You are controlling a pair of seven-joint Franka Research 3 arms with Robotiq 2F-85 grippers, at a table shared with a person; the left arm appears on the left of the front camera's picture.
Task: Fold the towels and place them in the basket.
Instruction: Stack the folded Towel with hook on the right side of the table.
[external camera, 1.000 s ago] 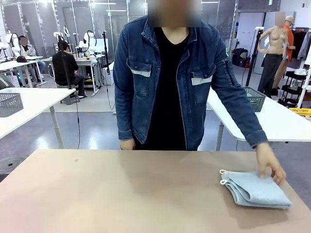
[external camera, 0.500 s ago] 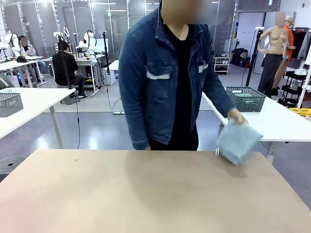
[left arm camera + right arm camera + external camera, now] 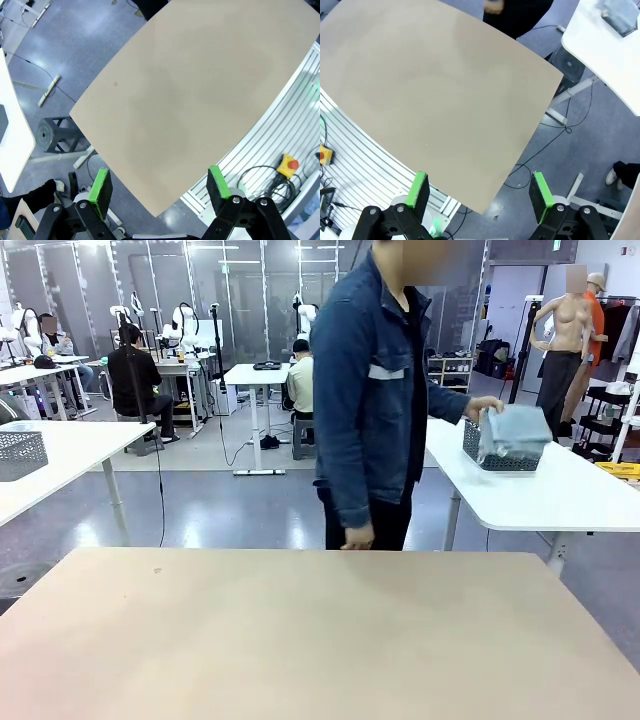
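Person's hand (image 3: 486, 406) holding folded blue-grey towel (image 3: 516, 431) over dark mesh basket (image 3: 497, 454) on white side table (image 3: 560, 495), both grippers' fingers spread apart, gripping nothing

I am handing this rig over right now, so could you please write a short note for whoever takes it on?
Left gripper: open, holding nothing, above the near edge of the beige table.
Right gripper: open, holding nothing, also above the beige table's edge.
The person's hand holds a folded pale blue towel at the dark mesh basket on the white side table.
Done: this towel is folded and has reached the basket.
Left: whether it is fully inside the basket cannot be told; wait for the person to come back to the table.
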